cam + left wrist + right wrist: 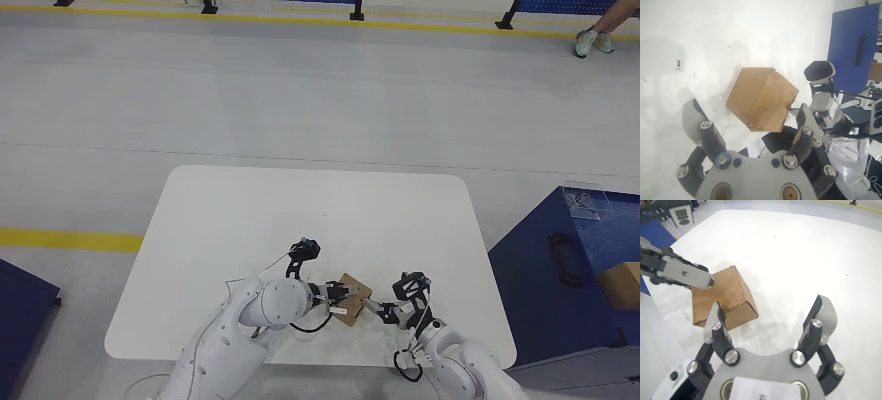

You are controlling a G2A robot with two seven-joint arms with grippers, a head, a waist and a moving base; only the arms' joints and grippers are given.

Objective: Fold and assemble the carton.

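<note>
The carton (351, 298) is a small brown cardboard box with its faces folded up, standing on the white table (250, 230) near the front edge. In the left wrist view the carton (761, 98) sits just beyond my left gripper (747, 104), which is open. In the right wrist view a left finger (696, 277) lies over the top of the carton (727, 294). My right gripper (769, 300) is open, and one of its fingers (720, 313) is at the box's near side. From above, the left gripper (343, 293) and right gripper (376, 311) flank the box.
A small cardboard scrap (678, 63) lies on the table away from the carton. A blue panel (570, 270) stands off the table's right side, with another cardboard box (622, 285) beyond it. The table's front edge is close behind both grippers.
</note>
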